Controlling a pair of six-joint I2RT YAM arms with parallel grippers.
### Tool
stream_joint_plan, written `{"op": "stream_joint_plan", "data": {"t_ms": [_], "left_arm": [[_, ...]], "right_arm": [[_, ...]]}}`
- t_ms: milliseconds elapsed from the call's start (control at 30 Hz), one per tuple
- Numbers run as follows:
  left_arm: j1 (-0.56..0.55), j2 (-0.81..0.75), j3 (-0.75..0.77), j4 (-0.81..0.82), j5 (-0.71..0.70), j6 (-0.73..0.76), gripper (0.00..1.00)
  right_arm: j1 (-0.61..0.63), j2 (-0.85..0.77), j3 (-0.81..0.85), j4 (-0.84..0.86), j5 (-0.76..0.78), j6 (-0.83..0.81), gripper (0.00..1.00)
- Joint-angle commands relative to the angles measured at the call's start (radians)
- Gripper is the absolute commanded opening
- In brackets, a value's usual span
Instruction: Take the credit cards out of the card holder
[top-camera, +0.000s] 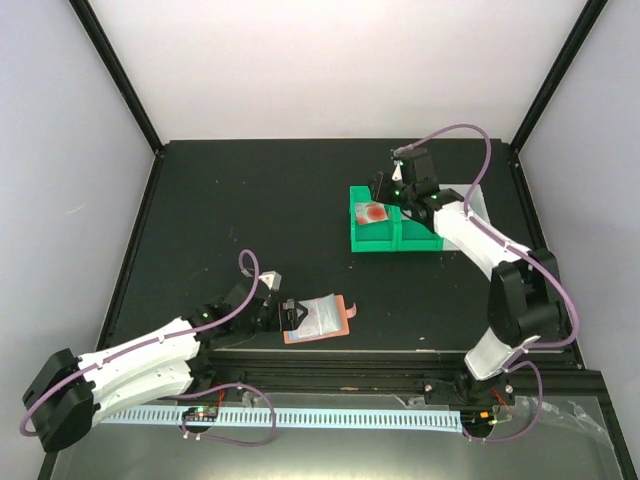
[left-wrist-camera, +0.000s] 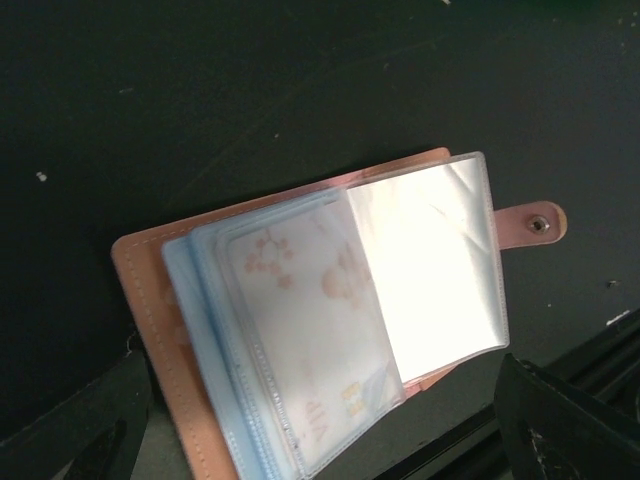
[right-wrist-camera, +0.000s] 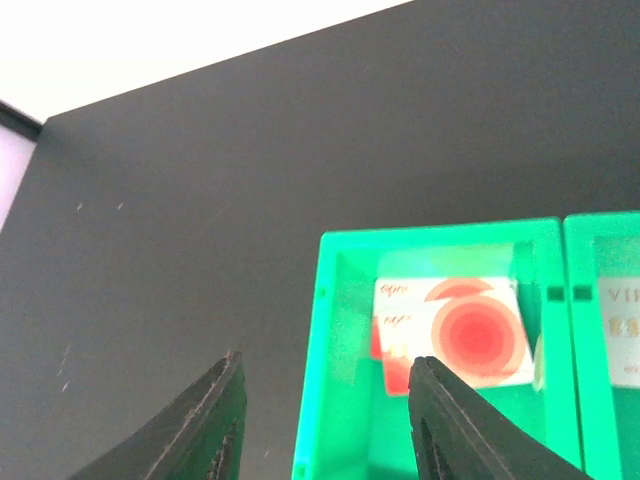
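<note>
Lower left of the top view: the left gripper (top-camera: 290, 315) is sitting wide open and holding nothing, its fingers (left-wrist-camera: 570, 420) flanking the card holder (top-camera: 320, 320). The holder is lying spread open on the black table (top-camera: 220, 220), clear sleeves showing. Upper right: the right gripper (right-wrist-camera: 326, 360) is hovering partly open and empty above the green bin (top-camera: 395, 238). A red-and-white credit card (right-wrist-camera: 460, 335) is lying in the bin's left compartment, a second card (right-wrist-camera: 625, 330) in the next one.
</note>
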Motion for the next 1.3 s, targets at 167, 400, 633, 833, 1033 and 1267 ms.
{"op": "stream_joint_plan", "data": {"t_ms": [167, 400, 633, 833, 1033, 1267], "left_arm": [[0.018, -0.034, 0.024, -0.036, 0.002, -0.013, 0.93], [0.045, -0.095, -0.089, 0.173, 0.127, -0.082, 0.96], [0.095, -0.168, -0.165, 0.229, 0.183, -0.121, 0.97], [0.103, -0.218, -0.173, 0.204, 0.172, -0.120, 0.97], [0.105, -0.241, -0.173, 0.180, 0.148, -0.116, 0.97], [0.104, -0.247, -0.173, 0.180, 0.154, -0.113, 0.98]], "right_arm": [[0.061, -0.214, -0.166, -0.136, -0.116, -0.021, 0.42], [0.180, -0.342, -0.314, -0.145, -0.147, 0.000, 0.38], [0.370, -0.365, -0.407, -0.079, -0.149, 0.076, 0.37], [0.490, -0.312, -0.450, -0.004, -0.157, 0.140, 0.36], [0.559, -0.241, -0.457, 0.039, -0.151, 0.165, 0.35], [0.606, -0.166, -0.454, 0.084, -0.164, 0.185, 0.34]]}}
